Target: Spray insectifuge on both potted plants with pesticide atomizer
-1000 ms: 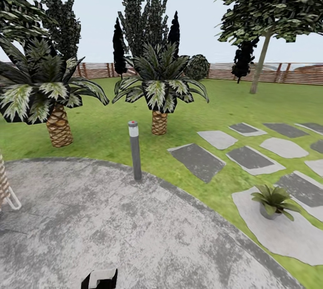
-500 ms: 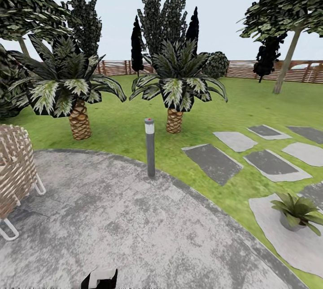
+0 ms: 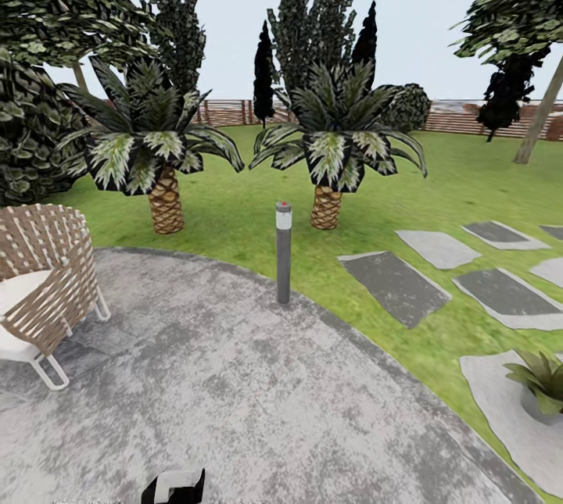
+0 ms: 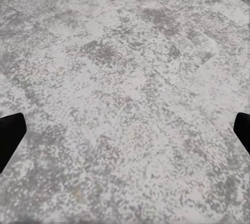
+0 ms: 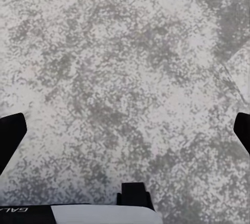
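One potted plant (image 3: 541, 380), a low green rosette in a round grey pot, stands on a pale stepping stone at the right edge of the head view. The pesticide atomizer is out of view. Grey paving of the round patio (image 3: 234, 394) lies under both arms. In the left wrist view my left gripper (image 4: 125, 135) is open, its dark fingertips (image 4: 7, 135) far apart with nothing between them. My right gripper (image 5: 125, 135) is open over the same paving in the right wrist view, also holding nothing.
A woven brown chair (image 3: 43, 285) stands at the patio's left. A grey bollard light (image 3: 283, 252) rises at the patio's far rim. Two scaly-trunked palms (image 3: 160, 152) stand on the lawn (image 3: 242, 223); stepping stones (image 3: 395, 285) run right. A slatted fence (image 3: 469, 117) closes the back.
The head camera has swung left, so the whole picture has shifted right. The woven chair has come into view at the left and the potted plant now sits at the right edge.
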`<state>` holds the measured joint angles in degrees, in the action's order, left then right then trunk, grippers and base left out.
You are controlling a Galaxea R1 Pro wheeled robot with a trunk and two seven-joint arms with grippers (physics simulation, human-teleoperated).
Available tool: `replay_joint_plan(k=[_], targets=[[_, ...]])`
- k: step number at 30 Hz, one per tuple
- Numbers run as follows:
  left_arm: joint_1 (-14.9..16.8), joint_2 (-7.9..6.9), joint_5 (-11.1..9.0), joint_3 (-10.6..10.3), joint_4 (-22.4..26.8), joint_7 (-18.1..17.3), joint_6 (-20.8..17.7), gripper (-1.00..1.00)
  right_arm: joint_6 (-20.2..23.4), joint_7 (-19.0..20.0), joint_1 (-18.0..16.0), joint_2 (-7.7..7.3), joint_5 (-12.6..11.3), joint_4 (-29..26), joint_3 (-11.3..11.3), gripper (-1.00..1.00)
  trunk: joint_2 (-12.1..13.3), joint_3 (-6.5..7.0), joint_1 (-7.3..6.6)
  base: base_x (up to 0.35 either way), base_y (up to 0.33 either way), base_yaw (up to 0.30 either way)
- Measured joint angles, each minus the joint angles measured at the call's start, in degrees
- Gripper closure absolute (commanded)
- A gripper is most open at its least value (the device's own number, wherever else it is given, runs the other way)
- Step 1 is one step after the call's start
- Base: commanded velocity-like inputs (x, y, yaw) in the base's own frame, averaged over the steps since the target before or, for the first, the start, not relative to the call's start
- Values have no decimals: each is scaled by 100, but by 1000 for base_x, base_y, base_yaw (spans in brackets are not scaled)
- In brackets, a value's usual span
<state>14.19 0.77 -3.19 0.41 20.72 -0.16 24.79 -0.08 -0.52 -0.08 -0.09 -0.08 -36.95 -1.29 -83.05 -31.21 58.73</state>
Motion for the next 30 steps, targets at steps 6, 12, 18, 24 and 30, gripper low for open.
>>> replay_joint_plan(k=[6, 12, 18, 24, 30], targets=[[0, 0, 0, 0, 0, -1, 0, -100, 0, 9, 0, 0, 0, 7, 0, -100, 0, -37, 0, 0, 0, 231], [0, 0, 0, 0, 0, 1, 0, -100, 0, 22, 0, 0, 0, 7, 7, -100, 0, -66, 0, 0, 0, 247], [0, 0, 0, 0, 0, 0, 0, -100, -7, 45, 0, 0, 2, 9, 31, -100, 0, -71, 0, 0, 0, 275], [1, 0, 0, 0, -2, -2, 0, -100, -5, 61, 0, 0, -14, 7, 39, -100, 0, -72, 0, 0, 0, 157], [0, 0, 0, 0, 0, 2, 0, -100, -8, 49, 0, 0, -20, 5, 37, -100, 0, -72, 0, 0, 0, 177]])
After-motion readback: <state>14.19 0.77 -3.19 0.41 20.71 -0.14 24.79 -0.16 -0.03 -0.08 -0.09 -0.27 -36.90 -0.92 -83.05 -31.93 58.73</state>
